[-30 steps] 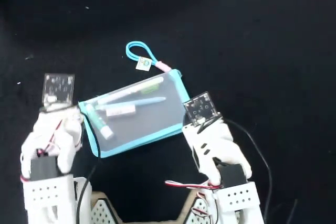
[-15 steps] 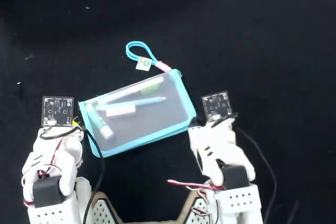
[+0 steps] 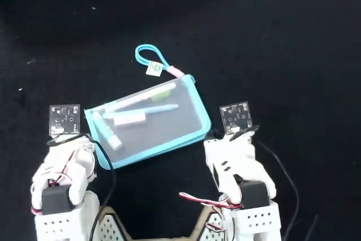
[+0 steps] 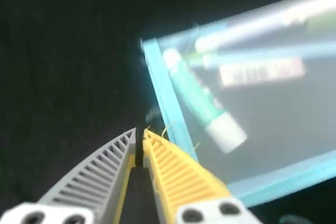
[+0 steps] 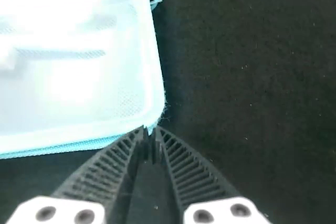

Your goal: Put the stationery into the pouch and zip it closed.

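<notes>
The pouch point(image 3: 169, 129) lies flat on the table point(image 3: 282, 55) with the stationery point(image 3: 128, 118) inside, so packing seems done; the left gripper point(image 4: 139, 132) at its 8 o'clock corner and the right gripper point(image 5: 149, 131) at its 4 o'clock corner have fingers pressed together, empty, probably because nothing needs holding.

The pouch point(image 3: 163, 131) is frosted clear with turquoise edging, and its wrist loop point(image 3: 148, 56) is the same turquoise, joined by a pink tab point(image 3: 175, 72). Inside are a green-and-white glue stick point(image 3: 107, 131) and a pale blue pen point(image 3: 155, 109). The table point(image 3: 282, 55) is black. The left gripper point(image 4: 139, 140) is ribbed, half grey and half yellow, while the right gripper point(image 5: 149, 137) is ribbed black.
</notes>
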Controlling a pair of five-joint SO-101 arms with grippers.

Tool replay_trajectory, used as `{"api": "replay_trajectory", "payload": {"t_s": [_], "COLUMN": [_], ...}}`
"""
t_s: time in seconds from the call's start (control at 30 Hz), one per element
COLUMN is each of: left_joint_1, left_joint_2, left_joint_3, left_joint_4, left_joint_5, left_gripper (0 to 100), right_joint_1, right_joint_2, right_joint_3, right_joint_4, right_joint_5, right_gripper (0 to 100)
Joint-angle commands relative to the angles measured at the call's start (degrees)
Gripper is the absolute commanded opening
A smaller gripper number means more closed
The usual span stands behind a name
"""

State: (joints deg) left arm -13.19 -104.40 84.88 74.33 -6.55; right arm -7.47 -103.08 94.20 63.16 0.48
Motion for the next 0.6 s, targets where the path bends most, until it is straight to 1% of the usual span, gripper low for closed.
{"api": "replay_trajectory", "payload": {"t_s": [0.0,0.13,0.3,0.4,0.5,0.57], "left_joint_1": [0.13,0.13,0.22,0.40,0.92,3.56], "left_joint_2": [-0.18,-0.18,0.18,0.09,-0.09,-0.09], "left_joint_3": [2.68,6.81,12.70,12.44,12.44,12.35], "left_joint_4": [0.00,-1.32,-1.58,-1.49,-1.49,-1.85], "left_joint_5": [1.32,1.23,1.67,1.67,1.93,6.42], "left_gripper": [3,3,3,3,3,3], "right_joint_1": [6.33,9.76,12.57,12.66,12.92,12.92], "right_joint_2": [-5.49,-5.23,-5.41,-5.41,-5.32,-5.32], "right_joint_3": [-0.31,2.42,2.24,2.33,2.33,2.33], "right_joint_4": [2.64,2.55,6.33,11.34,11.52,11.52], "right_joint_5": [-0.35,-0.18,0.09,0.09,-0.18,-0.18], "right_gripper": [1.6,1.8,1.8,1.8,1.5,1.5]}}
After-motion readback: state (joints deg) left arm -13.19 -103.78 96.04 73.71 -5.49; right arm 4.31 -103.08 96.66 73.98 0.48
